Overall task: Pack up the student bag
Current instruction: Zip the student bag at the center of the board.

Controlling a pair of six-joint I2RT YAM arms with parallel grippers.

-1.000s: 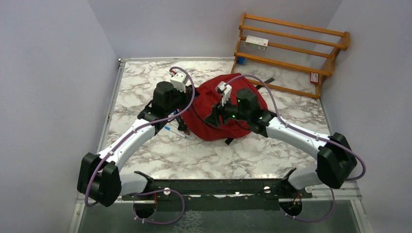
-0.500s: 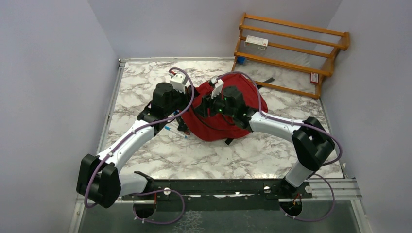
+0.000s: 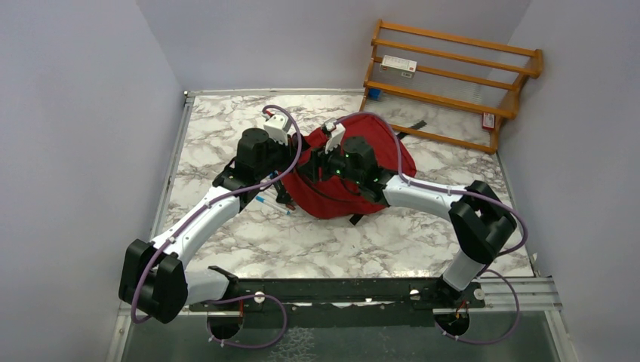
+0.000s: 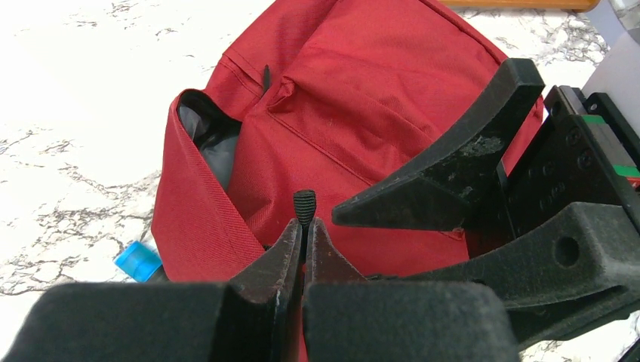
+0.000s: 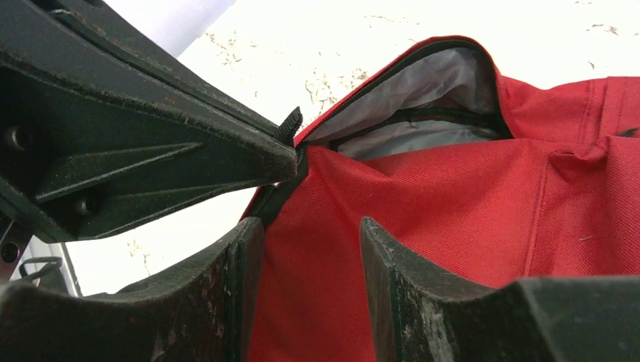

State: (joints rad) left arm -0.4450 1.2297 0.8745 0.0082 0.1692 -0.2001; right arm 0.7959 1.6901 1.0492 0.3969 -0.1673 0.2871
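Observation:
The student bag (image 3: 392, 151) is a dark-red backpack lying on the marble table, its main opening (image 5: 423, 98) gaping with grey lining showing. My left gripper (image 4: 304, 228) is shut on the bag's black zipper pull (image 4: 304, 205), whose ribbed tip sticks out above the jaws. My right gripper (image 5: 311, 230) is open just beside it. Its two fingers stand either side of a fold of red fabric (image 5: 317, 271) below the zipper edge, without pinching it. From above, both grippers meet at the bag's left end (image 3: 306, 167).
A blue-capped pen (image 3: 269, 203) lies on the table against the bag's left side, its cap (image 4: 138, 262) showing. A wooden rack (image 3: 453, 83) with a small white box (image 3: 398, 65) stands at the back right. Walls close in left, back and right.
My right arm has swung left across the bag until its fingers sit next to the left gripper, and its jaws have narrowed slightly. The left arm has stayed still on the zipper pull.

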